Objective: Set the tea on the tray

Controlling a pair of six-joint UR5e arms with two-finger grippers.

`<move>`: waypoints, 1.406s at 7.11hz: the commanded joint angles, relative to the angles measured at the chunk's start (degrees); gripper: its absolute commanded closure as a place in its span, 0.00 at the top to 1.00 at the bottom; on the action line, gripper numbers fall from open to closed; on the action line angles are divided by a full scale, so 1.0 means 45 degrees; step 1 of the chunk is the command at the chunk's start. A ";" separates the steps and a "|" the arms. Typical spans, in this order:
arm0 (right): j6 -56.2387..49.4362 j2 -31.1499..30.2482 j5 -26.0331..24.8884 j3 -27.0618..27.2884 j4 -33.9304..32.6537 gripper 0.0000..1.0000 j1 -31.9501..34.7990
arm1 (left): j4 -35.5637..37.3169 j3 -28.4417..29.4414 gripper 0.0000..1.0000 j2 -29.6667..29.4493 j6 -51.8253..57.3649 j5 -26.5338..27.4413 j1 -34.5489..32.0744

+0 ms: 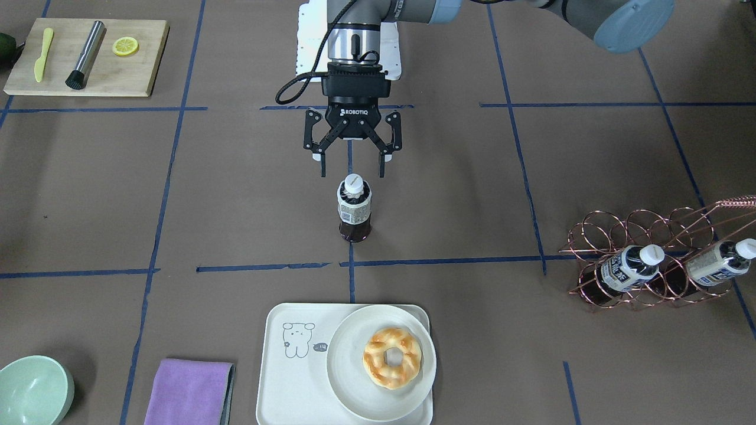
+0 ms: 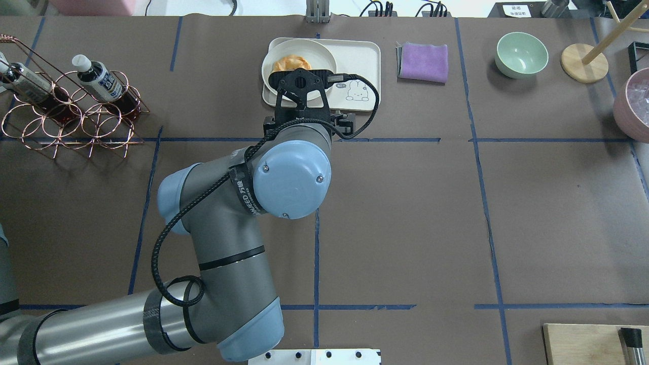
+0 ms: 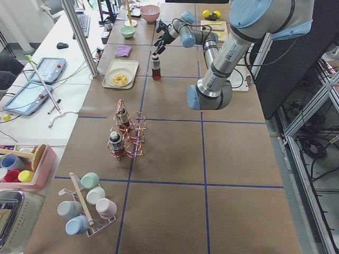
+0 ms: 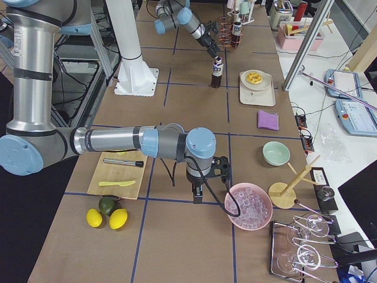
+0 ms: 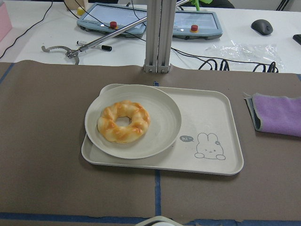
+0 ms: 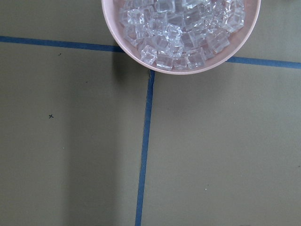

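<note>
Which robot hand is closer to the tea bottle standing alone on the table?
Left. The left gripper hangs open just above the cap of the tea bottle; the right gripper is far off, beside the pink bowl of ice.

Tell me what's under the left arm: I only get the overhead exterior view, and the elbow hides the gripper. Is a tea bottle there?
Observer: Yes. The front-facing view shows one tea bottle standing upright on the table, just below the left gripper.
Operator: Gripped?
Observer: No. The jaws are open, spread to either side of its white cap.
Operator: And the right arm?
Observer: The exterior right view shows it high above the table, beside the pink bowl of ice. The right gripper is open.
</note>
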 commanded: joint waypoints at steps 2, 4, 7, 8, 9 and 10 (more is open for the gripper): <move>-0.0015 0.0022 0.0000 0.0002 0.0000 1.00 0.0000 | 0.0117 -0.1797 1.00 0.1736 0.0527 -0.5001 -0.2309; 0.0004 0.0042 0.0039 0.0119 0.0020 1.00 -0.0020 | 0.0485 -0.2639 1.00 0.3533 0.2799 -0.7922 -0.3720; 0.0141 0.0042 0.0214 0.0859 0.0020 1.00 -0.0078 | 0.3778 -0.3500 1.00 0.6169 0.7988 -1.2261 -0.6996; 0.0141 0.0119 0.0253 0.1036 0.0020 0.99 -0.0349 | 0.4543 -0.3561 1.00 0.7088 1.0077 -1.2734 -0.8496; 0.0179 0.0816 0.0273 0.1038 0.0000 0.99 -0.1260 | 0.4976 -0.3349 1.00 0.7735 1.2263 -1.3242 -1.0039; 0.0837 0.1248 0.0583 0.1115 0.0000 0.98 -0.1676 | 0.4999 -0.2631 1.00 0.8515 1.4915 -1.4213 -1.1582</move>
